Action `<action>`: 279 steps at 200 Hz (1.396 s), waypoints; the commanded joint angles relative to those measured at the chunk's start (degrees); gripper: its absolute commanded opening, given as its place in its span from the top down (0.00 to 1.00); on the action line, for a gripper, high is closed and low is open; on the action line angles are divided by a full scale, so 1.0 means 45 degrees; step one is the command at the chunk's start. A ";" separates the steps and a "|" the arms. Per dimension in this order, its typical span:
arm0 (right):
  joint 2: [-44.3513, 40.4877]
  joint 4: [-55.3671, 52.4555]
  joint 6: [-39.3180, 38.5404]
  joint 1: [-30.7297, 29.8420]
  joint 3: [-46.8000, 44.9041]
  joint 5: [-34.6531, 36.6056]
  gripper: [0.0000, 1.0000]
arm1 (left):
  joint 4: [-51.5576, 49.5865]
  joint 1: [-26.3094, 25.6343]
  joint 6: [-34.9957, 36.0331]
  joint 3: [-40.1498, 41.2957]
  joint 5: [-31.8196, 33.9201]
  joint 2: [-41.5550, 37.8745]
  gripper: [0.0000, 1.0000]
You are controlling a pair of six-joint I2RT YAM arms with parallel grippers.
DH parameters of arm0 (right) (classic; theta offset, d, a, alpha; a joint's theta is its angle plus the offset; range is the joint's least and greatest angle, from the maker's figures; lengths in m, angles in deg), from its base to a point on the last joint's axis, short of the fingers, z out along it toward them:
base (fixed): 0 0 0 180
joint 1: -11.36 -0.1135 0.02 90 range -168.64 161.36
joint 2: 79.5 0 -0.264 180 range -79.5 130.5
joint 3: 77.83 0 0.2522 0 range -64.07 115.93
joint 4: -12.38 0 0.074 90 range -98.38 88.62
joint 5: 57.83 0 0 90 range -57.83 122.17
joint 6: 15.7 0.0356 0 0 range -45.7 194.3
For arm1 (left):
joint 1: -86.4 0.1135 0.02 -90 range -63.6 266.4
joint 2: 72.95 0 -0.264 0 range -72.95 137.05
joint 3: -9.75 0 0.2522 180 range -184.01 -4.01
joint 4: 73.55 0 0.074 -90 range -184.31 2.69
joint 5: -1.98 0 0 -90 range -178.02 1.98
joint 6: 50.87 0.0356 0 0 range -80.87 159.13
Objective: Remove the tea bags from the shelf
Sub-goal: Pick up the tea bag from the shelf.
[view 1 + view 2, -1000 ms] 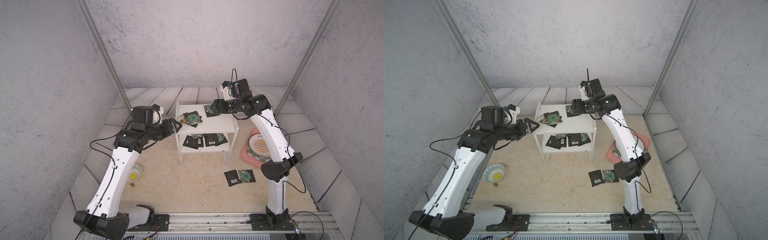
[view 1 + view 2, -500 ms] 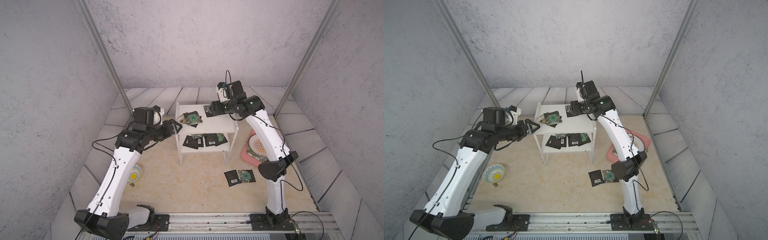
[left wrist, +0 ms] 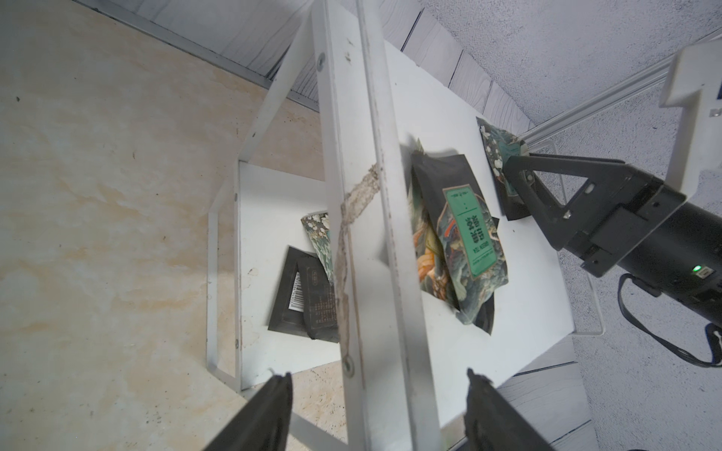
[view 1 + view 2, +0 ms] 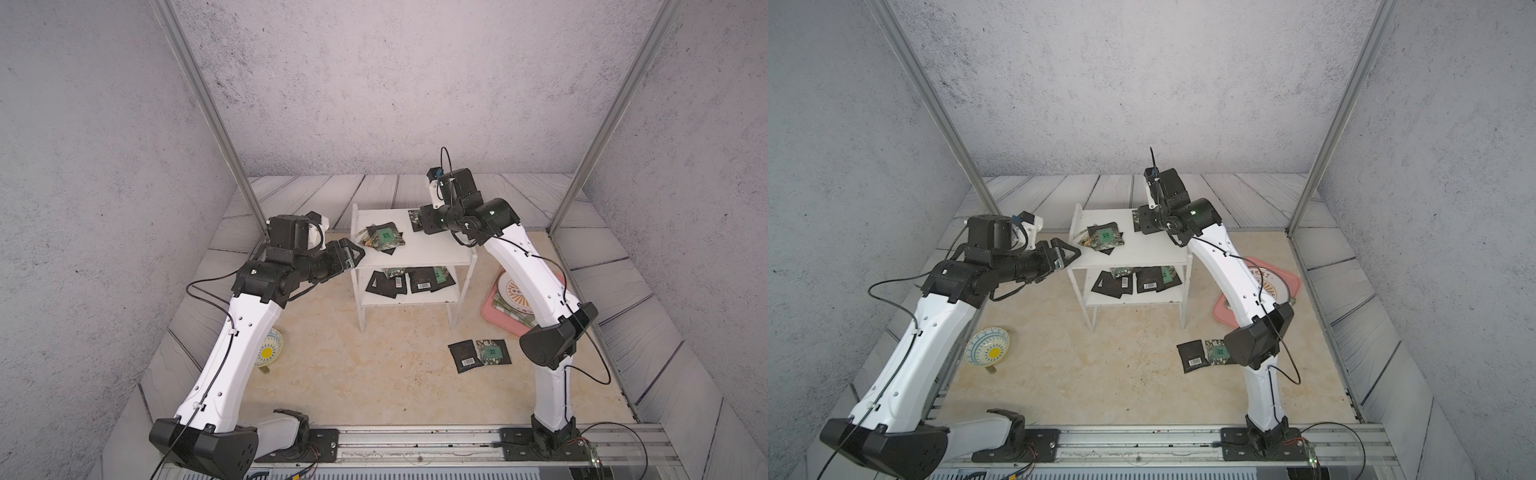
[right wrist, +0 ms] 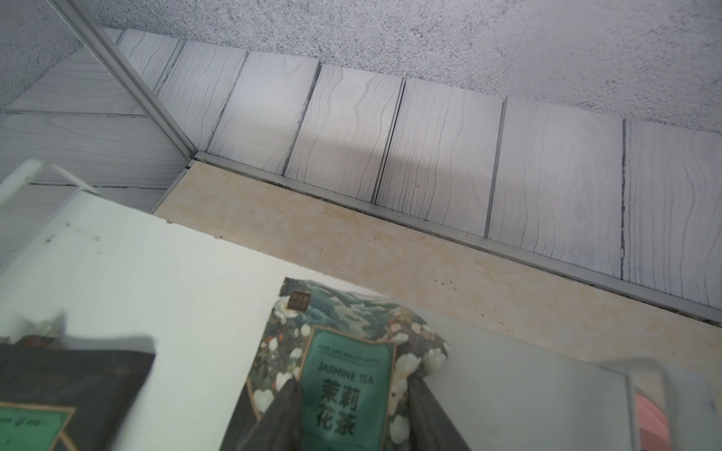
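Observation:
The white shelf [image 4: 432, 249] [image 4: 1154, 245] stands mid-floor. A tea bag [image 5: 347, 375] [image 4: 414, 216] lies near the middle of the top board's back edge. My right gripper [image 5: 351, 384] [image 4: 422, 220] is still closing on it, a finger at each side. A small pile of tea bags [image 4: 384, 237] [image 3: 465, 242] lies further left on the top board. Several more tea bags [image 4: 409, 280] [image 3: 308, 296] lie on the lower board. Two tea bags [image 4: 480, 355] rest on the floor. My left gripper [image 4: 355, 253] [image 3: 379, 378] is open and empty at the shelf's left edge.
A pink tray [image 4: 494, 318] with a round plate and checkered cloth lies right of the shelf, partly behind my right arm. A patterned bowl [image 4: 987, 347] sits on the floor by my left arm. Metal corner posts stand behind.
My right gripper has slid leftward over the middle of the top board's back part and its jaws have closed in on the tea bag. My left arm has barely moved.

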State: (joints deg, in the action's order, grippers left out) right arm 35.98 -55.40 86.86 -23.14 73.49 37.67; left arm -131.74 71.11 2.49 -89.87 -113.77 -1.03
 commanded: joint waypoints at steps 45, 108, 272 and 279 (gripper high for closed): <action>-0.0153 -0.2407 0.0318 -0.0068 -0.0755 -0.0362 0.73 | 0.0199 -0.0050 -0.0142 0.0211 -0.0083 -0.0219 0.26; -0.0947 -0.1966 0.0545 -0.0101 -0.0877 -0.0713 0.79 | 0.0214 -0.0054 -0.0251 0.0385 -0.0076 -0.0357 0.26; -0.2419 -0.1656 0.0666 -0.0129 -0.0792 -0.1049 0.88 | 0.0342 -0.0048 -0.0473 0.0638 -0.0133 -0.0553 0.26; -0.2526 -0.1649 0.0667 -0.0136 -0.0817 -0.1047 0.88 | 0.0325 -0.0058 -0.0468 0.0634 -0.0115 -0.0562 0.26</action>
State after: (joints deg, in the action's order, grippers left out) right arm 29.59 -61.41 89.30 -23.38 70.28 33.78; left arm -130.82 71.11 0.28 -87.36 -113.97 -2.40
